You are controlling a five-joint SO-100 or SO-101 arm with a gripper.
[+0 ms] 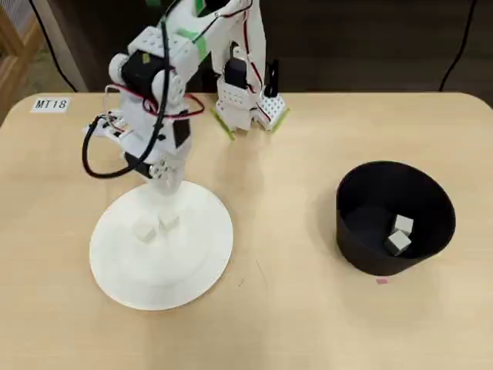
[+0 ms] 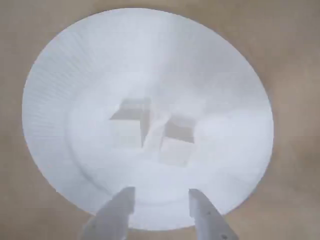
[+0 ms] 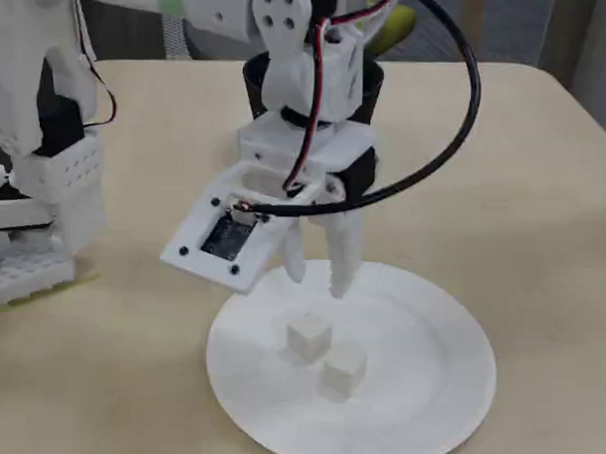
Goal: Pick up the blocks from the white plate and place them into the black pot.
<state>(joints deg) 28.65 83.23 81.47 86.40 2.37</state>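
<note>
Two pale blocks lie side by side near the middle of the white plate. In the wrist view they are the left block and the right block, on the plate. My gripper is open and empty, hovering above the blocks. The fixed view shows the gripper pointing down just above the plate. The black pot stands at the right and holds two blocks.
The arm's white base sits at the table's back edge, with a black cable looping off the wrist. A label reading MT18 is stuck at the back left. In the fixed view the pot is clear of the arm.
</note>
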